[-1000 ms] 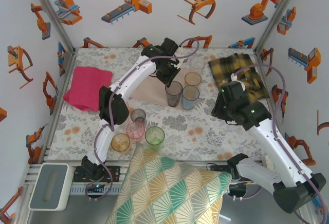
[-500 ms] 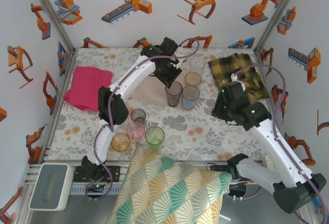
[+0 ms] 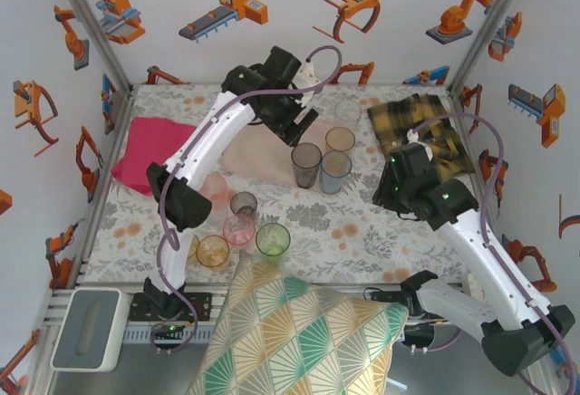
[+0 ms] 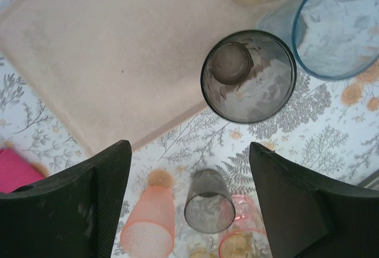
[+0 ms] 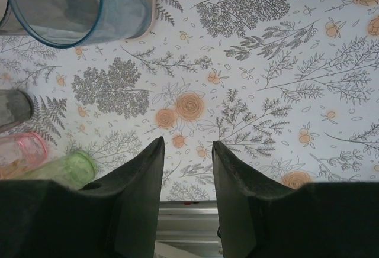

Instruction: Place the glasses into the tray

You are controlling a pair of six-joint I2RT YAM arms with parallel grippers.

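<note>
Tray [image 3: 258, 155]: pale pink-beige, plain. Tablecloth [image 3: 353, 218]: white, grey ferns, orange blooms. Cloth [image 3: 154, 152]: magenta. Plaid [image 3: 421, 128]: yellow-black check. Cushion [image 3: 290, 332]: teal, mustard, cream fan pattern. Grey glass [image 3: 306, 165]: smoky. Blue glass [image 3: 335, 170], amber glass [image 3: 341, 139], clear glass [image 3: 348, 110], pink glass [image 3: 239, 229], green glass [image 3: 273, 240], orange glass [image 3: 213, 251]: translucent tints. Walls [image 3: 272, 46]: white, orange robot drawings. Arms [image 3: 210, 139]: white, black joints.

White walls [image 3: 399, 46] with orange robot pictures [image 3: 225, 11], floral tabletop [image 3: 349, 223]

The top camera sits high behind the arm bases [image 3: 168, 309], looking down over the whole table [image 3: 362, 223]. The left wrist camera looks down at a slant from some height; beyond the left fingers [image 4: 89, 205] lie the tray [image 4: 106, 51] and blue glass [image 4: 334, 24]. The right wrist camera hangs lower, that same blue glass ahead-left of the right fingers [image 5: 136, 205].
</note>
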